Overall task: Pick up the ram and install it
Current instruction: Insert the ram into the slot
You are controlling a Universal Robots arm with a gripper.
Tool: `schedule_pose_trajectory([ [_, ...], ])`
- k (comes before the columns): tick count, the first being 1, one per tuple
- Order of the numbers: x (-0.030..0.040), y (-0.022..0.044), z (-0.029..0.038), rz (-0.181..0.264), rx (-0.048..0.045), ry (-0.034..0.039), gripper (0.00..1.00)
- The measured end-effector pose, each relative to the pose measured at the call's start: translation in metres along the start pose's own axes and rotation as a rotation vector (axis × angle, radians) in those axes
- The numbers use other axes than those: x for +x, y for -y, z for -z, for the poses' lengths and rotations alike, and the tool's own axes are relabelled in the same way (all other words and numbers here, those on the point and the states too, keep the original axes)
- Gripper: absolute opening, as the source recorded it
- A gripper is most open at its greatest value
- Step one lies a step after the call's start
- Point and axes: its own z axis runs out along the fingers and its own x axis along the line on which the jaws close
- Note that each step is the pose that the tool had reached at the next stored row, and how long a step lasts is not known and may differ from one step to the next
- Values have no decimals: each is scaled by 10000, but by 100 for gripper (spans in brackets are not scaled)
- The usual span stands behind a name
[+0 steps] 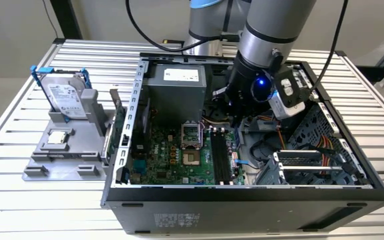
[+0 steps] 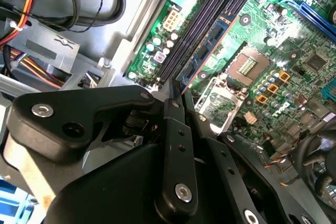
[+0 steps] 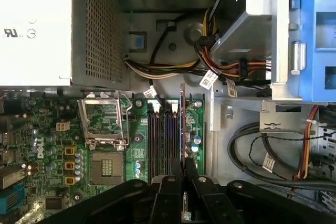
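The ram [image 3: 182, 124] is a thin blue stick seen edge-on in the first wrist view. In the second wrist view the ram [image 2: 207, 51] shows its chips and a coppery edge. My gripper [image 3: 184, 170] is shut on the middle of it, with black fingers [image 2: 176, 129] on either side. The stick hangs upright just over the black memory slots [image 3: 164, 140] of the motherboard [image 1: 178, 155], lined up lengthwise beside the outermost slot. Whether it touches the slot I cannot tell. In the exterior view my gripper [image 1: 235, 119] reaches down inside the open computer case [image 1: 245, 197].
The empty processor socket [image 3: 105, 129] lies beside the slots. The power supply [image 1: 175, 82] and bundles of cables [image 3: 173, 66] crowd the far end of the case, with a drive cage [image 1: 312, 155] alongside. Outside, a grey holder [image 1: 65, 150] carries a hard drive [image 1: 65, 95] and a small silver chip [image 1: 58, 137].
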Motion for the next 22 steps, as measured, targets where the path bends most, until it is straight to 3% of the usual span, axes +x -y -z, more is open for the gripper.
schedule_pose_trajectory([
  [22, -3, 103, -107, 0, 2, -12, 0],
])
